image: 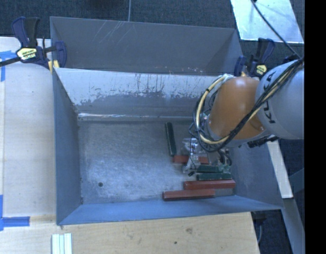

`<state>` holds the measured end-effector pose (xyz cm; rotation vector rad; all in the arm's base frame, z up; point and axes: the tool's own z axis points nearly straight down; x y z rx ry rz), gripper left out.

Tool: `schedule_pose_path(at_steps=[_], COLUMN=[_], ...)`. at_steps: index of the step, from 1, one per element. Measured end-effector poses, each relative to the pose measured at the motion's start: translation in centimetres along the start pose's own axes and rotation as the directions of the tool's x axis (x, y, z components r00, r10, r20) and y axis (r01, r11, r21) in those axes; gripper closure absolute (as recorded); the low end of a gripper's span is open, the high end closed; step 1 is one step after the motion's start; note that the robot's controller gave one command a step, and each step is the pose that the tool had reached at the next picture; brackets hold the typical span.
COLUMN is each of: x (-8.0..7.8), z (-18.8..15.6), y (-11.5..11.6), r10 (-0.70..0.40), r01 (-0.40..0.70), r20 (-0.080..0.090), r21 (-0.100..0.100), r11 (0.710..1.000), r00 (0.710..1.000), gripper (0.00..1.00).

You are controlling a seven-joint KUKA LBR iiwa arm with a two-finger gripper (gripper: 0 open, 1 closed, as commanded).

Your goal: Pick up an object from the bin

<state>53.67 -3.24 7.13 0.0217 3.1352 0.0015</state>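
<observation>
Grey metal bin with sloped walls and a flat, scuffed floor. Scratch marks run along the lower part of the far wall. The arm comes in from the right. An orange cover sits on its wrist, with yellow and black cables looped round the cover's left side.

Position: the gripper is low over the right part of the floor, at the far edge of a small cluster of things.

Things noted, all in the right half of the floor:
- Dark slim bar, lying far-to-near, just left of the gripper and apart from the walls.
- Small reddish-brown block, at the near end of the dark slim bar and right beside the gripper on its left. Contact cannot be judged.
- Green block, lying left-to-right just on the near side of the gripper, its far edge under the wrist.
- Long reddish-brown bar, directly near of the green block and parallel to it.
- Long reddish-brown bar, nearest of all, at the foot of the near wall, its right end touching the other long reddish-brown bar.

A dark speck lies on the floor at near left, well apart from the cluster.

Gripper state: cannot tell whether it is wide or narrow, as its metal parts merge with the things beneath. Whether it has hold of anything cannot be told either. The nearest candidates are the small reddish-brown block and the green block, and both look to be lying on the floor.
</observation>
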Motion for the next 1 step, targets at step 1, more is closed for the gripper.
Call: schedule_pose_path(at_steps=[1], x=[0.79], z=[-14.21], y=[-0.48], r10=[-0.085], r01=[0.085], r20=[0.005], r21=[0.003], r11=[0.996], r00=[0.996], gripper=[1.0])
